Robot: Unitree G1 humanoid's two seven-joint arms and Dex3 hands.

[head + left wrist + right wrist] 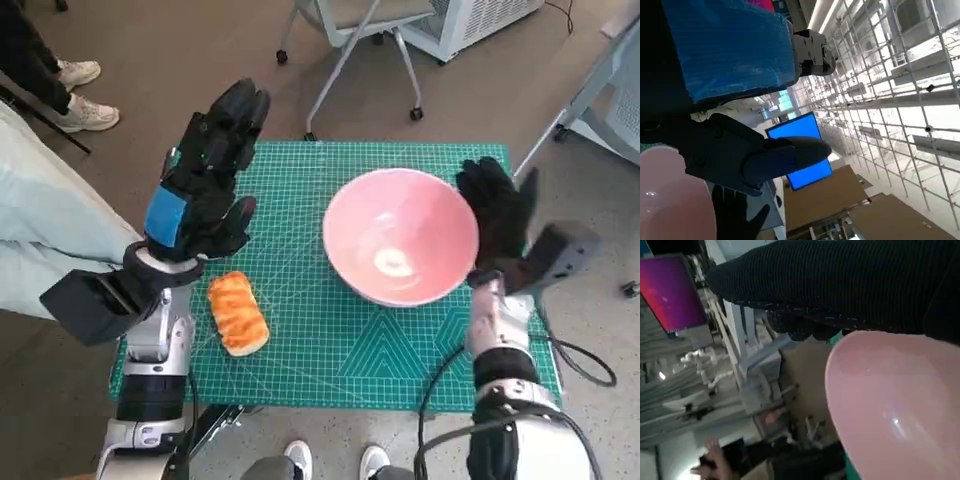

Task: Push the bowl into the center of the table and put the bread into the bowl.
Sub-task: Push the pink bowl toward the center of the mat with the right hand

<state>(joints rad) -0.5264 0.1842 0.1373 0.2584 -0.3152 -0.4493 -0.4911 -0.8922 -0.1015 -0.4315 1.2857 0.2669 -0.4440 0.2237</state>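
A pink bowl [400, 248] stands empty on the green cutting mat [330, 340], a little right of the middle; it also shows in the left wrist view [670, 200] and the right wrist view [900, 410]. My right hand [497, 222] in its black glove lies flat against the bowl's right rim, fingers pointing away from me. The bread [238, 313], a golden striped loaf, lies on the mat at the near left. My left hand [205, 185] is raised above the mat's left edge with its fingers spread, holding nothing, behind the bread.
The mat covers the small table. A wheeled chair base [345, 60] stands beyond the far edge. A person's legs and shoes [75, 95] are at the left. A cable [585, 365] loops at the table's right side.
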